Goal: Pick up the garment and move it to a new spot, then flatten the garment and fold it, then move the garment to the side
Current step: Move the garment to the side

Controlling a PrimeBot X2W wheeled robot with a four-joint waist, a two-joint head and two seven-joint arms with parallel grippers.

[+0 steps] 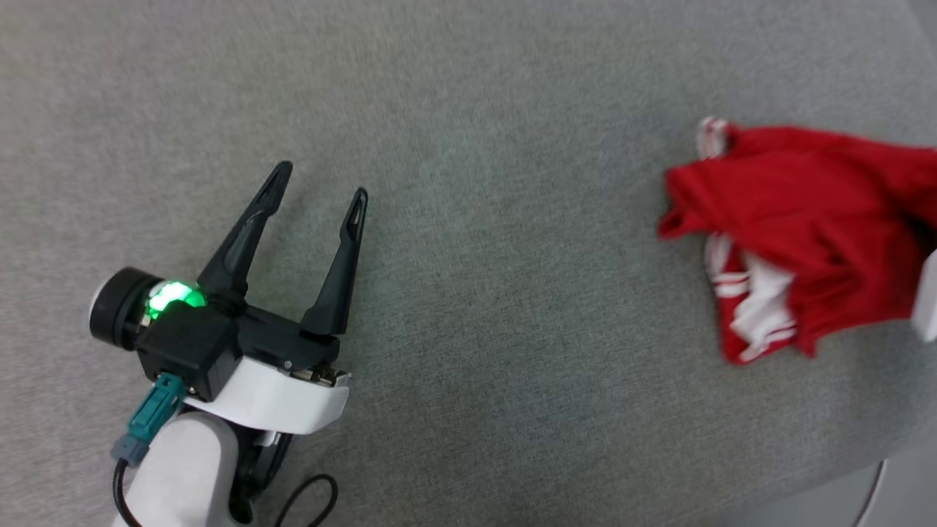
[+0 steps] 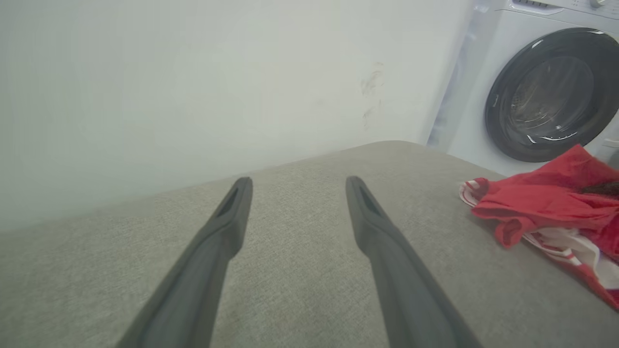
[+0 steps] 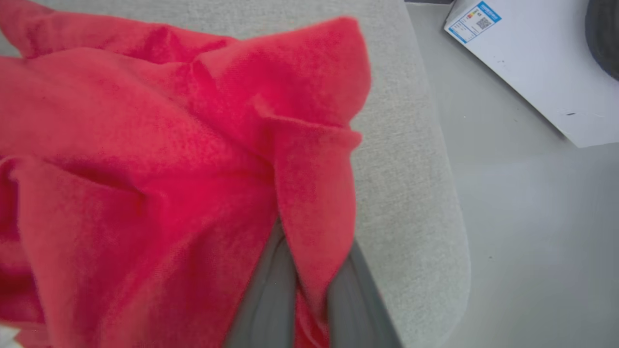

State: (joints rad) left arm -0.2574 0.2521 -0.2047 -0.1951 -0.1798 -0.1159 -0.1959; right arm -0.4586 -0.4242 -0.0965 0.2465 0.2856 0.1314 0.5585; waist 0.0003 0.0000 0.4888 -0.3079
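The garment point(image 1: 805, 212) is a crumpled red heap with white, red-striped trim, lying at the right side of the grey padded surface point(image 1: 476, 293). In the right wrist view my right gripper point(image 3: 309, 290) is shut on a fold of the red garment point(image 3: 145, 145), whose cloth hides the fingertips. A pale part of the right arm point(image 1: 928, 296) shows at the garment's right edge. My left gripper point(image 1: 320, 183) stands open and empty at the lower left, far from the cloth. In the left wrist view the left gripper point(image 2: 298, 186) points over bare surface, with the garment point(image 2: 541, 203) off to its right.
A white washing machine point(image 2: 546, 92) with a dark round door stands beyond the surface's far right end, next to a pale wall point(image 2: 193, 87). The surface's rounded edge drops to a grey floor point(image 3: 532, 217) close beside the garment. A cable point(image 1: 307, 498) loops below the left wrist.
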